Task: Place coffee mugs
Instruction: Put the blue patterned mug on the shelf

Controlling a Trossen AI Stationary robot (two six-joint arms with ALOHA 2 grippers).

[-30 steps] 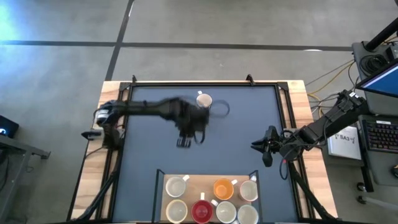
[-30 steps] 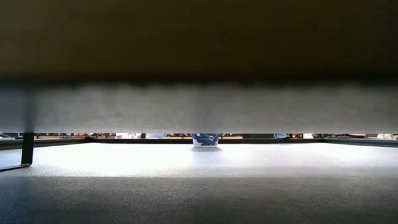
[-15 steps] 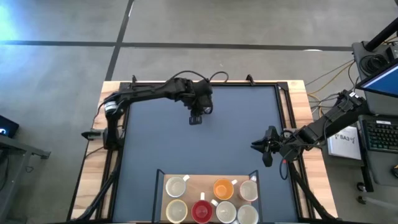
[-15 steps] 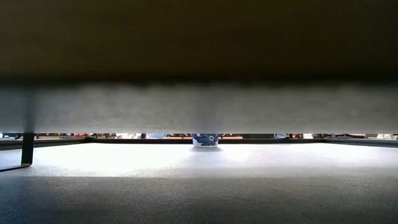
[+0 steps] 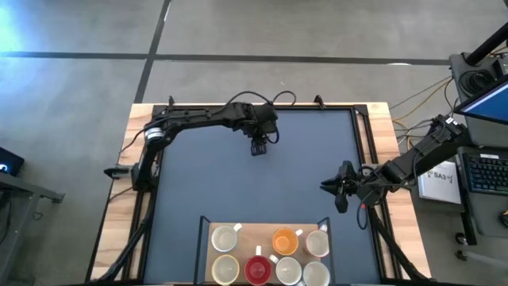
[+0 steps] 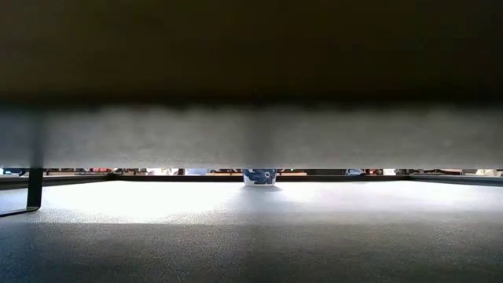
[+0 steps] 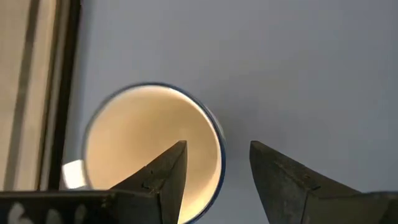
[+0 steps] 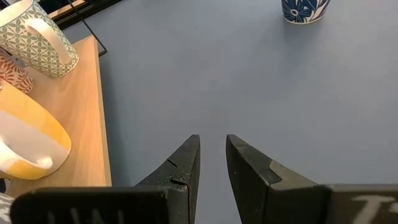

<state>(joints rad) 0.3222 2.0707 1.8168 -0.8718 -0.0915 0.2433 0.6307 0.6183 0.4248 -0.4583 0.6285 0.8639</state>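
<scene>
Hovering over the far-edge mug (image 7: 152,146), left gripper (image 7: 214,168) spread open, one finger above the bowl, rim between jaws; right gripper (image 5: 336,187) idles, grasping nothing

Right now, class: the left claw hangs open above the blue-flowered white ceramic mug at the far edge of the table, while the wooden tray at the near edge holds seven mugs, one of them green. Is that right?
Yes. In the high view the wooden tray holds seven mugs and the right wrist view shows a green-patterned one; one is the red mug and one the orange mug. The rest stands: the left claw hangs open above the blue-flowered white ceramic mug.
</scene>
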